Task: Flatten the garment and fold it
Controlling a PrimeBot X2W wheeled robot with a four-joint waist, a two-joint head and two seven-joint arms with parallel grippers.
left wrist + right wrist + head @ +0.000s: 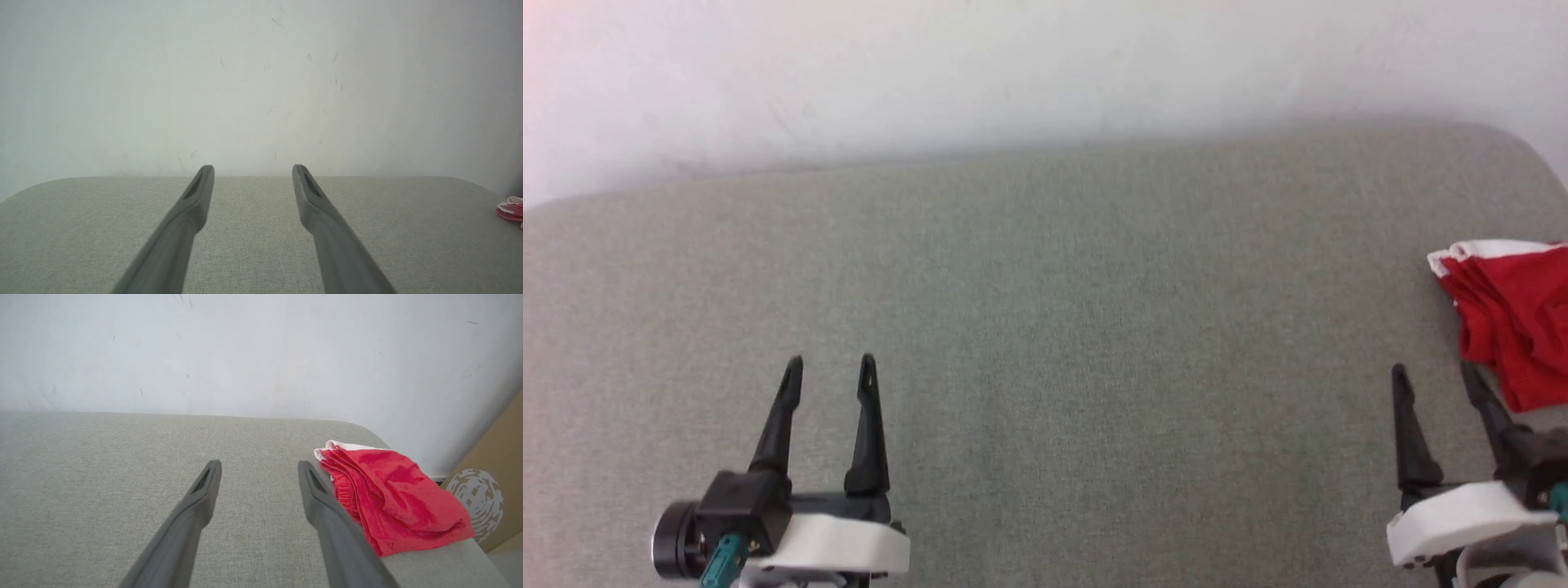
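Note:
The red garment [1515,322] lies crumpled at the far right edge of the grey-green cushioned surface [1045,343], with a white strip along its far side. In the right wrist view the garment [392,494] is a folded-over heap just right of my right gripper's fingers, near the surface's right corner. My right gripper [1431,374] stands open at the lower right, a little short and left of the cloth, holding nothing. My left gripper [831,364] is open at the lower left, far from the garment. A sliver of the garment [510,209] shows at the left wrist view's right edge.
A pale wall [1013,65] rises behind the surface's far edge. A brown cardboard panel with a white round print [486,498] leans beside the surface's right end. The surface's corners are rounded.

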